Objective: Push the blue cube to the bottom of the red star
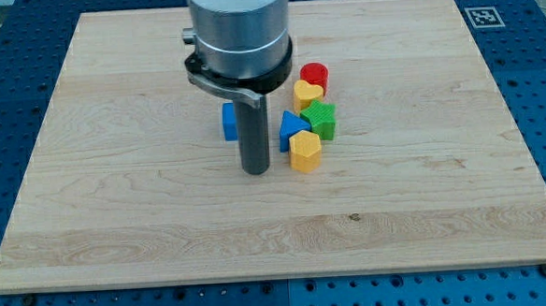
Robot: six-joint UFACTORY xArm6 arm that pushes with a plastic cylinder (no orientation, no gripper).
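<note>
A: Where does your tip stand?

B: My tip (256, 171) rests on the wooden counter (117, 208), just left of centre. I carry no hand, only a straight dark rod, so there is nothing to open, close or hold.

A: And the blue cube?

B: The blue cube (228, 122) lies at about 11 o'clock from my tip, close by. The rod hides its right-hand part, so I cannot tell whether rod and cube touch.

A: What lies on the other side?

B: At about 1 o'clock, a blue triangular block (290, 129) sits just right of the rod. A yellow block (305, 151), roughly hexagonal, touches it from below, at about 2 o'clock from my tip.

A: Farther out?

B: A green star-like block (320, 120) adjoins the blue triangular one on its right. Above it sits a yellow heart-like block (307, 94), and above that a red block (314, 75), rounded in outline; its exact shape is unclear. The five form one tight cluster running towards 12 o'clock.
</note>
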